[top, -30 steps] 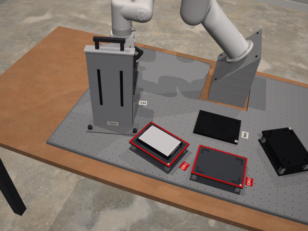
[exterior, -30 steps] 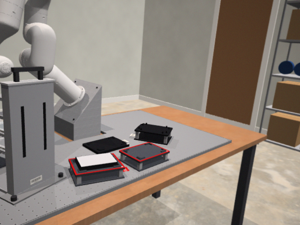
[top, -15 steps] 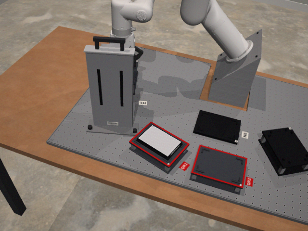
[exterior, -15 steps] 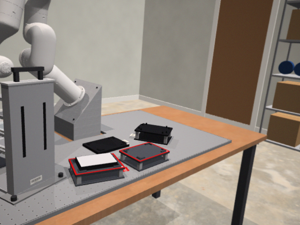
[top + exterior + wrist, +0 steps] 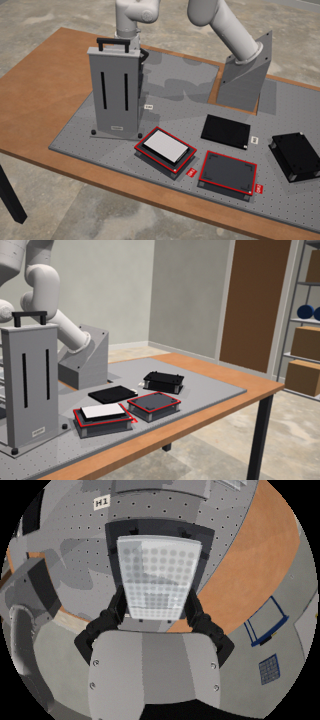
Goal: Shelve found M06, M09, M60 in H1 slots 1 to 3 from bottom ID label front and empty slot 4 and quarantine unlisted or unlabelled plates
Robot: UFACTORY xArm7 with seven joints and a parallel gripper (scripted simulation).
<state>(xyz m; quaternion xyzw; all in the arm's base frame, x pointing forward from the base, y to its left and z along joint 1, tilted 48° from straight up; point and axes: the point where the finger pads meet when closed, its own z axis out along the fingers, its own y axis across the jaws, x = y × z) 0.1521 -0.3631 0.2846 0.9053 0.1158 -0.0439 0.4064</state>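
Grey breadboard (image 5: 220, 514); white well plate (image 5: 158, 576) between fingers

The hotel (image 5: 115, 87) stands at the table's (image 5: 43, 77) left; QR1 (image 5: 144, 155) holds a plate (image 5: 165, 145), QR2 (image 5: 227, 171) right of it, N6 (image 5: 226, 130) behind.
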